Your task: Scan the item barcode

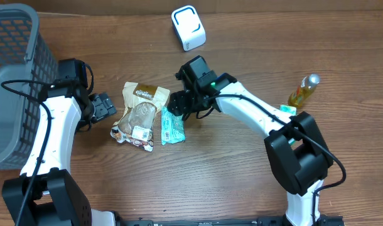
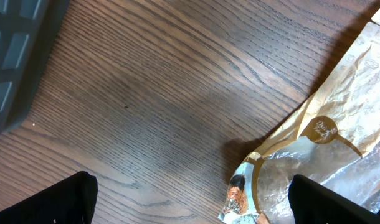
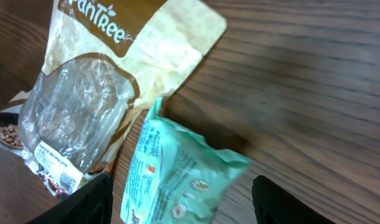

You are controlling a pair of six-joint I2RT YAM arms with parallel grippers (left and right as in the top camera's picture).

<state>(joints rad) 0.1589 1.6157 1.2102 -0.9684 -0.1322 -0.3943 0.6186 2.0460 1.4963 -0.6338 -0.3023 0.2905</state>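
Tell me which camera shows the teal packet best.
Right wrist: the teal packet fills the near foreground with its print showing, though its lower end is cropped. Overhead shows it small and partly hidden by the right gripper, beside the brown pouch. Left wrist misses it.

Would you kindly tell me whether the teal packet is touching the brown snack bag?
Touching. The right wrist view shows the upper corner of the teal packet lying over the pale edge of the brown snack bag, with no gap between them there.
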